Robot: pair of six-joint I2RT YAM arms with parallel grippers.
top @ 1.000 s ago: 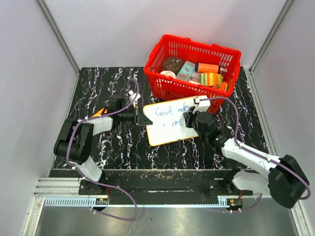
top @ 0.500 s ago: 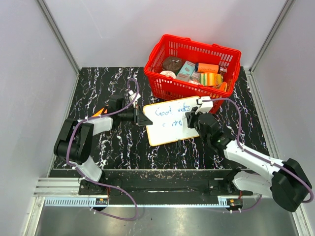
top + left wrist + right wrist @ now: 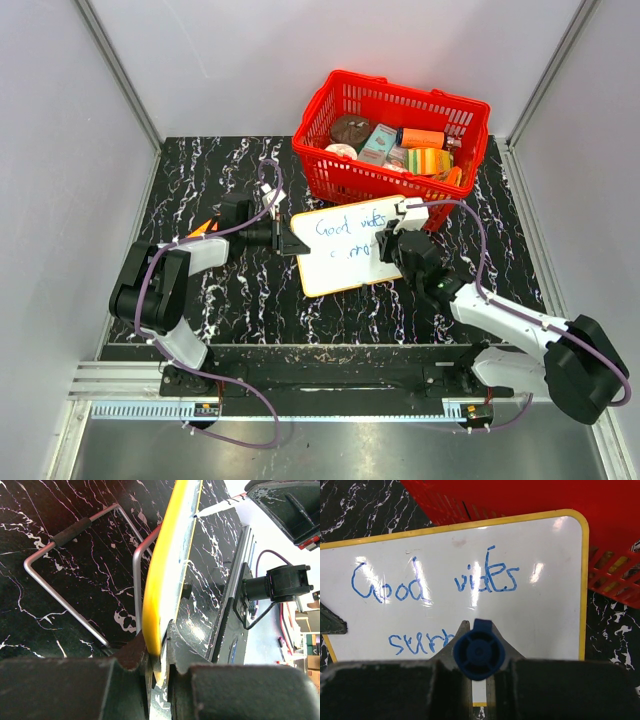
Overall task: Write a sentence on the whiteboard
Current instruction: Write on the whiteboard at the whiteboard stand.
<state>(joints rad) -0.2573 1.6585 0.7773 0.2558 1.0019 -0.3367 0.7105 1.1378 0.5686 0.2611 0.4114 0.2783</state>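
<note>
- Two arms busy: left gripper [image 3: 156, 652] pinches edge of yellow-rimmed flat white whiteboard [image 3: 340, 262], propped up at a tilt by red plastic basket [image 3: 350, 178].
- Right gripper [image 3: 479, 636] clamps blue marker [image 3: 479, 655] over blue handwritten sentence [image 3: 435, 582], 2nd line.
- Risk: hard press skids board, smears ink.

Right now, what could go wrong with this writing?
The left gripper pinches only the thin edge of the whiteboard, so pen pressure might shift it. The right gripper holds the blue marker over the sentence; a drag could smear it. The red basket crowds the far edge.
</note>
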